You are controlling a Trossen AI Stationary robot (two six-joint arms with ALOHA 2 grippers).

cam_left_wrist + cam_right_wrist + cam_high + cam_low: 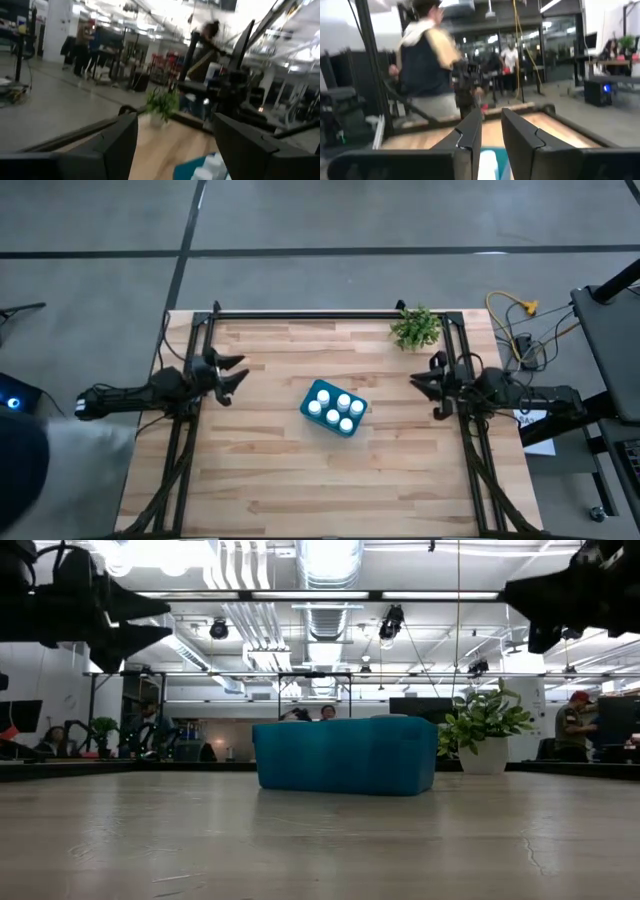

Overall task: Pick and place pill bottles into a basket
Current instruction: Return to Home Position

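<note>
- Mid-worktop (280, 490): the basket (345, 755), teal.
- Well left of the basket: left pincer (240, 370), spread wide, empty.
- Well right of the basket: right pincer (415, 382), narrowly parted, empty.
- Inside the basket: six pill bottles (343, 401), upright.

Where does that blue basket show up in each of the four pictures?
High view: basket in the middle.
Low view: centre.
Left wrist view: bottom edge, partly cut off.
Right wrist view: bottom edge, only a sliver.
Landmark: the plant, in all but the right wrist view.
</note>
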